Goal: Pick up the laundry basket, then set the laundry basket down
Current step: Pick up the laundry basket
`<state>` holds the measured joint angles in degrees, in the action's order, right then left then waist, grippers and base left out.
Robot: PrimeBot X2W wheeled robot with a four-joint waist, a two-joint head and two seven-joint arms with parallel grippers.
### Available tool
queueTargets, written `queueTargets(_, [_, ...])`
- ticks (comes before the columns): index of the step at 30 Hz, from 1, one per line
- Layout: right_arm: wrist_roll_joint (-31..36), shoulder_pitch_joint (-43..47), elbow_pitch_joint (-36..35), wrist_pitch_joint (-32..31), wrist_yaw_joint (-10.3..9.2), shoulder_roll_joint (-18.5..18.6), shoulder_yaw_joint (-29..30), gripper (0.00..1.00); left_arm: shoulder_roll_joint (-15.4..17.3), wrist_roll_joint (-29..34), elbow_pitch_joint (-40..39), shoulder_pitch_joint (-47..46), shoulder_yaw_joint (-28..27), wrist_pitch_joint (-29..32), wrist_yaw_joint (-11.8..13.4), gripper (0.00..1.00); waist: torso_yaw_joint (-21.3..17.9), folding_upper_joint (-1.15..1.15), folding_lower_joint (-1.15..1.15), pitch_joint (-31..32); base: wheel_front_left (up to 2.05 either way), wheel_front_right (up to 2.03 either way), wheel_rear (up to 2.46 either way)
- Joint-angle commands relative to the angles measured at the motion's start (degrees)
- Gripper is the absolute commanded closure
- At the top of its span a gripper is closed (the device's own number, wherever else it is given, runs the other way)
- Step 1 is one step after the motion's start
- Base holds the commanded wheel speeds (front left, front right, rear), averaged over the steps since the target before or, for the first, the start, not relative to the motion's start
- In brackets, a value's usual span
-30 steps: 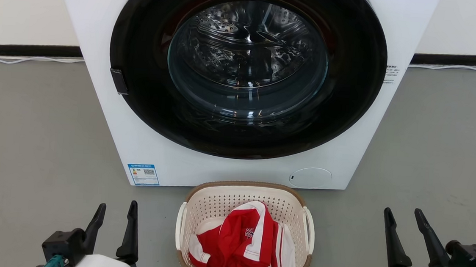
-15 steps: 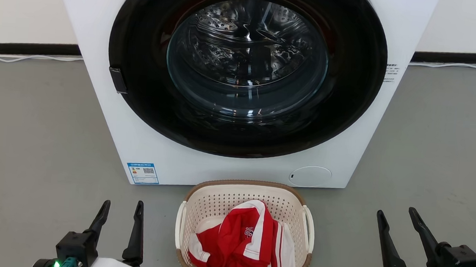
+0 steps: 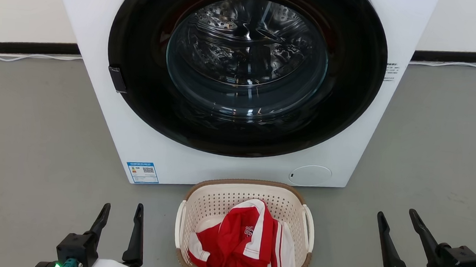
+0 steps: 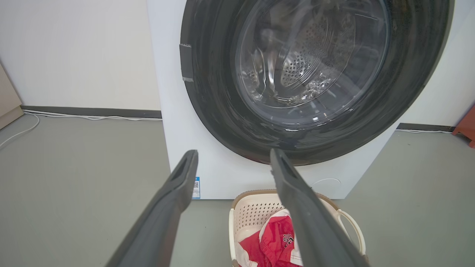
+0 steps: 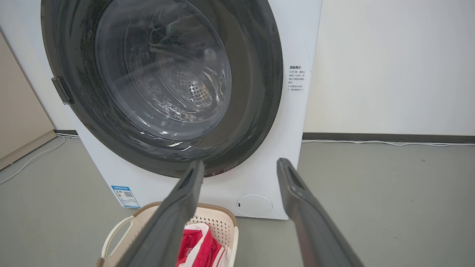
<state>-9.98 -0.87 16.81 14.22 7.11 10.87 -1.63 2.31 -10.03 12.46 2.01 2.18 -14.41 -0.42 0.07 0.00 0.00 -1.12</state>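
— What's nearest to us?
— The two arms. The left gripper (image 3: 123, 206) and the right gripper (image 3: 396, 212) hang low over the grey floor (image 3: 29, 134), one on each side of the laundry basket (image 3: 220, 202), both well apart from it. I'd guess they flank it because each side carries a white loop handle (image 3: 178, 226), one for each arm.
— Are they holding anything?
— No. Both pairs of dark fingers stand spread wide, with nothing between them and nothing touched.
— And the basket itself?
— Upright on the floor between the grippers, its far rim just short of the washing machine (image 3: 218, 170). A red and white garment (image 3: 242, 244) lies crumpled inside, below the brown rim, so it shouldn't foul a grip on the handles.
— So the lift hasn't begun?
— By my reckoning, no. The basket rests flat, and each arm would have to come inward to its handle first.
— And behind?
— The machine's round glass door (image 3: 248, 58) is closed, with the drum showing through. It stands so near the basket that a lift probably wants to go straight up. Beyond, a white cable (image 3: 23, 58) runs along the dark skirting (image 3: 15, 47).
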Motion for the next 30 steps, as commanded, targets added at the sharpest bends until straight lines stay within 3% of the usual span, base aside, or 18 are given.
queueTargets(1, [0.24,-1.10,-1.42,0.78,0.37,0.93,-0.83,0.00,0.56,-0.09,-1.27,-1.22,-1.44,-0.59,0.38,0.00,0.02,0.00,0.00,-0.23,0.00,0.00,0.00])
queueTargets(20, [1.03,-7.95,0.53,0.78,0.37,-0.40,1.44,0.00,0.56,-1.27,1.29,-7.93,2.47,-0.59,1.35,0.00,0.97,0.00,0.00,-9.82,0.00,0.00,0.00])
queueTargets(30, [0.03,-16.73,11.70,0.78,0.37,0.62,-1.22,0.00,0.56,-4.97,10.99,-17.40,6.00,-0.59,2.20,0.00,1.65,0.00,0.00,-18.33,0.00,0.00,0.00])
